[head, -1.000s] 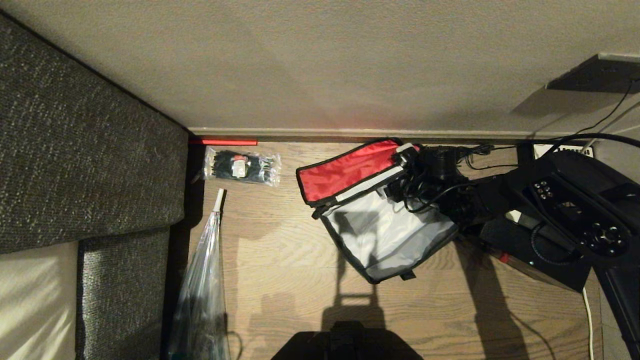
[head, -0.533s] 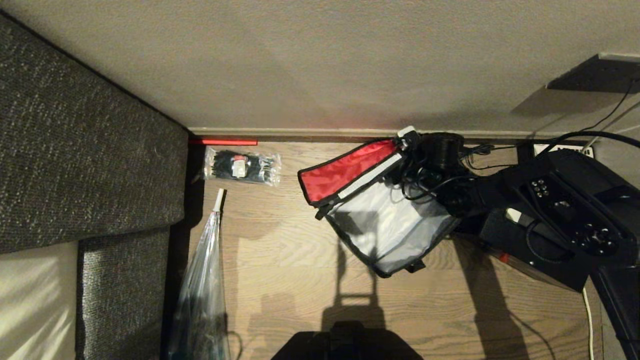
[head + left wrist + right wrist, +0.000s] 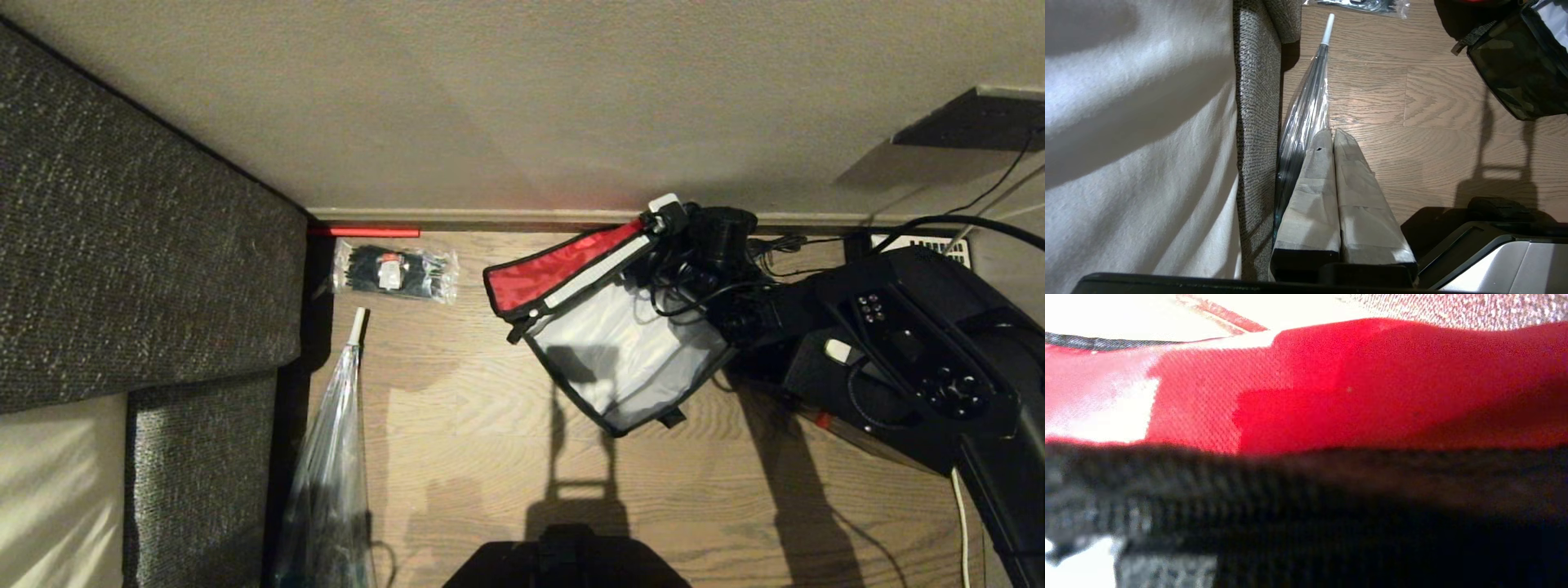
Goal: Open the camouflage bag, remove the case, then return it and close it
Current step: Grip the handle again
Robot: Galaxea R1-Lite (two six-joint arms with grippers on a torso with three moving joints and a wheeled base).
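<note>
The soft boxy camouflage bag [image 3: 620,359] with its pale grey interior lies open on the wooden floor [image 3: 457,457], close to the skirting board of the beige wall. Its lid, lined in red [image 3: 563,265], stands raised along the far edge of the bag, tilted up off the floor. The right hand [image 3: 665,216] is at the upper corner of that lid, beside its black zip edge; the right wrist view is filled with the red lining [image 3: 1331,396] and the black zipper band [image 3: 1249,486] just in front of the camera. From the pictures I cannot tell whether the fingers pinch the lid, though they seem spread wide. A flat black hard case [image 3: 865,416] with a small red catch lies on the floor beside the bag, partly under the right arm. The left hand [image 3: 1333,136] hangs parked beside the grey woven sofa [image 3: 147,245], fingers pressed together, over a folded clear plastic umbrella [image 3: 331,465]. A small clear packet of black items [image 3: 396,273] lies by the wall.
</note>
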